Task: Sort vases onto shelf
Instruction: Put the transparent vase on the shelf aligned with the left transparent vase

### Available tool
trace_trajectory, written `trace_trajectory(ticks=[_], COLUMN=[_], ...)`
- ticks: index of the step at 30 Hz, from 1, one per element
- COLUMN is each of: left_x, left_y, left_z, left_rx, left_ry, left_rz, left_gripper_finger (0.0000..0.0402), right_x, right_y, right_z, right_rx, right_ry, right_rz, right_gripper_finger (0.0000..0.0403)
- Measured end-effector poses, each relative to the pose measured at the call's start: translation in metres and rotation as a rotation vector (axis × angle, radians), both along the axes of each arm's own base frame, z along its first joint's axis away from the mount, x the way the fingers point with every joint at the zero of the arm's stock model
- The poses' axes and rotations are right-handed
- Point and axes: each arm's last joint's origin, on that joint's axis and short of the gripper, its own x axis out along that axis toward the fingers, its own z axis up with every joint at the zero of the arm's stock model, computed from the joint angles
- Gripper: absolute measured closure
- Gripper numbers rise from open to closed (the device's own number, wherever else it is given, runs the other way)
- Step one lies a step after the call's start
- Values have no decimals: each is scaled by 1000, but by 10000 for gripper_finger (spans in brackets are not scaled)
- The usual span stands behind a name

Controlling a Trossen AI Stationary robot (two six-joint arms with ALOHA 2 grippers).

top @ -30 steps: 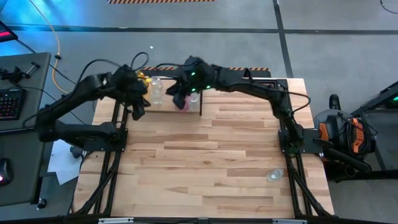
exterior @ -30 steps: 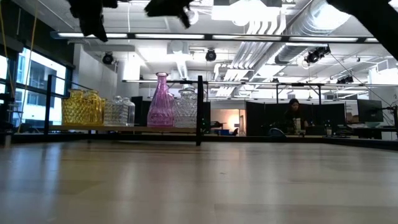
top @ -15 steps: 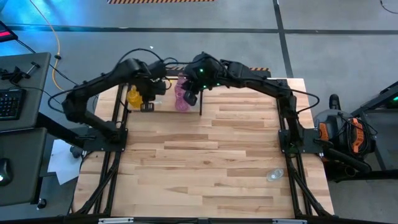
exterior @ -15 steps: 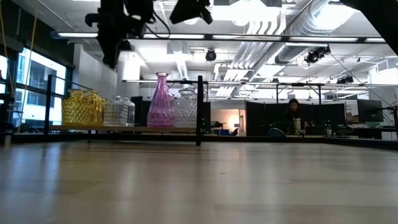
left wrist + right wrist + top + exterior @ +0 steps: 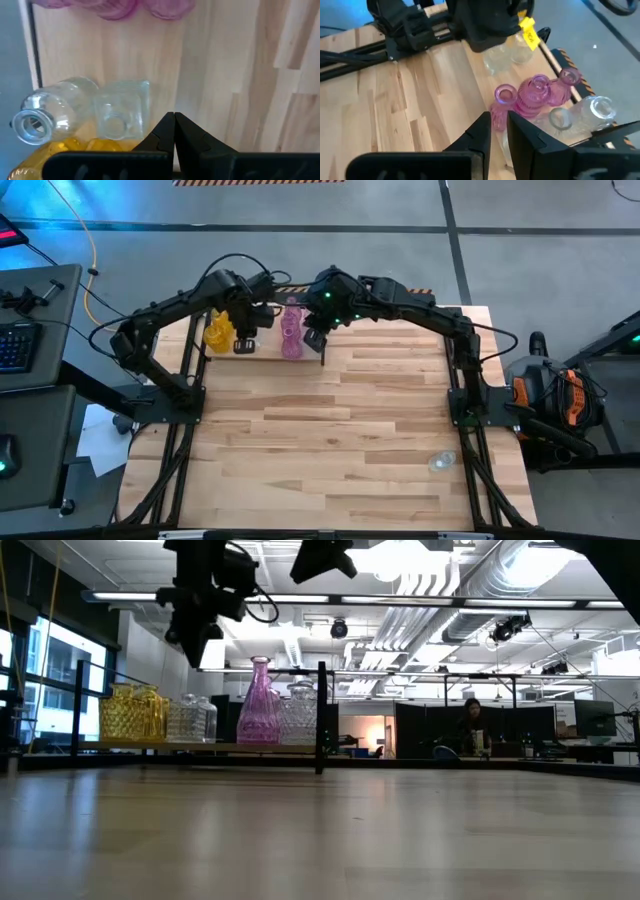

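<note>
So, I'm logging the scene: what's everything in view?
shelf: one, black frame, table's far edge
yellow vases: at least one, shelf's left end
clear vases: several, on shelf
pink vases: at least two, by the divider
loose clear vase: one, table's near right
table: one, pale wood
person: one, room behind
left end effector: shut, above shelf
right end effector: slightly open, above pink vases

Yellow, clear and pink vases [image 5: 259,702] upright in a row on the black-framed shelf [image 5: 200,747]
</note>
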Motion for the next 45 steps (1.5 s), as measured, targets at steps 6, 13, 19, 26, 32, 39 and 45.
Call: trace_trajectory(ticks=[6, 13, 19, 26, 32, 39, 45], left_x=[-11, -19, -20, -22, -26, -26, -26], left_y=[6, 0, 0, 6, 12, 17, 15], left_z=[-23, -40, -55, -60, -60, -60, -60], left_rx=[-56, -94, -80, -55, -26, -9, -44], left_ry=[7, -45, -22, -39, -35, -55, -78], left_rz=[50, 30, 5, 16, 43, 57, 61], left_gripper_finger=[401, 401, 401, 401, 401, 401, 402], right_x=[-12, -25, -26, -26, -26, -26, -26], right_y=[2, 3, 1, 1, 1, 1, 1], right_z=[14, 26, 28, 28, 28, 28, 28], right_rx=[-44, -85, -84, -82, -82, -82, -82], right_ry=[-16, -30, -37, -38, -38, -38, -37], right_rz=[-42, -96, -108, -110, -110, -110, -109], right_gripper_finger=[359, 359, 359, 359, 359, 359, 359])
